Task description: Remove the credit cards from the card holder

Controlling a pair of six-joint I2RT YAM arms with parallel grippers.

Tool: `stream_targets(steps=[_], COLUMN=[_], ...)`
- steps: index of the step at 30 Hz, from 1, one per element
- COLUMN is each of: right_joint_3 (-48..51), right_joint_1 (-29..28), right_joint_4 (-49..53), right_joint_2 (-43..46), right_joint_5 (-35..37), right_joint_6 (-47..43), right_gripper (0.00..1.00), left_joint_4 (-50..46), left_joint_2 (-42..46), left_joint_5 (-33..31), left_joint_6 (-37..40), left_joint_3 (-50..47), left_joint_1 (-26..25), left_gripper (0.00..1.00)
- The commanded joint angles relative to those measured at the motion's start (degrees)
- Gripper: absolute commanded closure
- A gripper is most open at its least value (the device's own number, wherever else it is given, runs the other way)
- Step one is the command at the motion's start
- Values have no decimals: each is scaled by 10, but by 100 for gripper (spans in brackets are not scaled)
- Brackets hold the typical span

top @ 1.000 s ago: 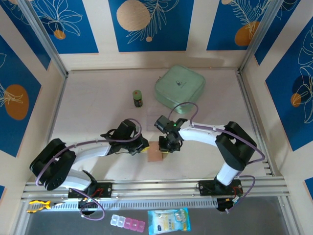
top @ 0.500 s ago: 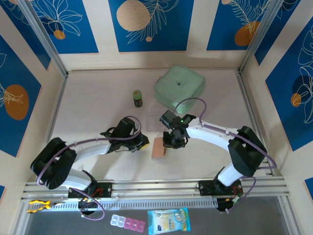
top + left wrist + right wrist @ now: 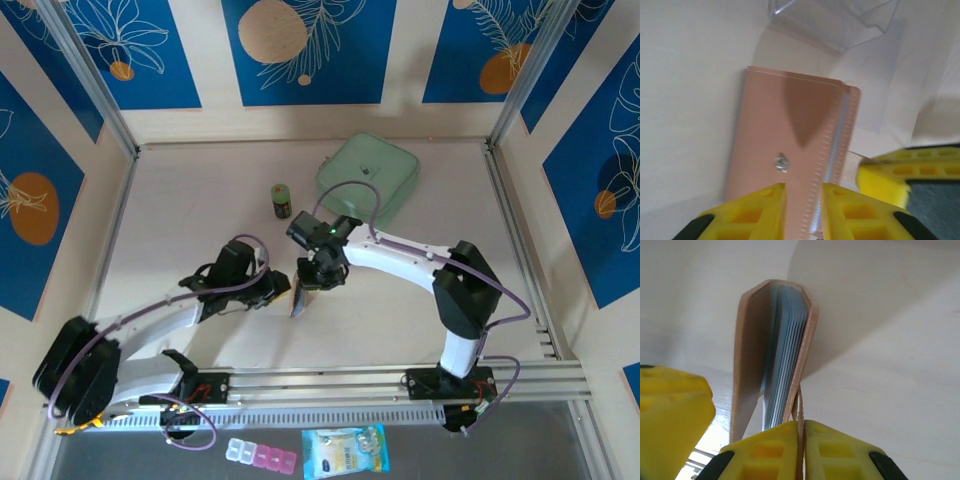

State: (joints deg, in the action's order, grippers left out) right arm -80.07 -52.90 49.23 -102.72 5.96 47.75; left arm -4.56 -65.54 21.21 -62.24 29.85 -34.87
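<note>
Card holder (image 3: 298,300): hangs from the right gripper (image 3: 318,278) at mid-surface, just beside the left gripper (image 3: 272,290). Whether its lower end touches the surface (image 3: 200,200) cannot be told.
Top view: gives the card holder as a thin, tilted sliver seen edge-on. It also shows a mint-green case (image 3: 368,180) at the far side and a small green can (image 3: 283,201) left of it, both well apart from the holder. A pill organizer (image 3: 261,455) and a printed sachet (image 3: 345,452) lie beyond the near rail.
Right wrist view: looks into the fold, where the credit cards (image 3: 786,340) appear as a stack of pale blue-grey edges packed between the two leather walls.
Right gripper state: clenched on a thin tan flap of the card holder, with the fingers meeting on it.
Left wrist view: adds the holder's flat pinkish outer face, its metal snap stud (image 3: 781,162) and stitched edge. A clear plastic box (image 3: 835,20) sits beyond it.
Left gripper state: released; a narrow gap separates the fingers, and the stitched edge runs behind it.
</note>
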Motion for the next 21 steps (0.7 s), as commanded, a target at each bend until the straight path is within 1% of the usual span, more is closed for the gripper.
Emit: stream_targets(steps=[1,3,6,10,14,21], right_joint_3=[-42,-55,-65,-66,-64,-70], right_joint_1=[-12,-13,-11,-11,-10,-18], right_joint_4=[46,55,65,68,70,67], right_joint_2=[-22,-27,-23,-12,-6,10], right_joint_5=[0,2,7,8,7,0], right_joint_6=[-24,-30,-32,-29,-28,-40], right_gripper=[89,91,91,91,91,91], left_joint_4=[-106,-141,-182,-199,-183,-191], left_joint_2=[62,96,135,162,148,104], left_joint_5=[-55,-70,-81,-84,-72,-66], left_joint_6=[40,47,52,58,62,92], left_joint_3=[-12,-18,-25,-28,-21,26], left_joint_1=[7,11,21,30,33,33], left_gripper=[73,72,72,69,69,69])
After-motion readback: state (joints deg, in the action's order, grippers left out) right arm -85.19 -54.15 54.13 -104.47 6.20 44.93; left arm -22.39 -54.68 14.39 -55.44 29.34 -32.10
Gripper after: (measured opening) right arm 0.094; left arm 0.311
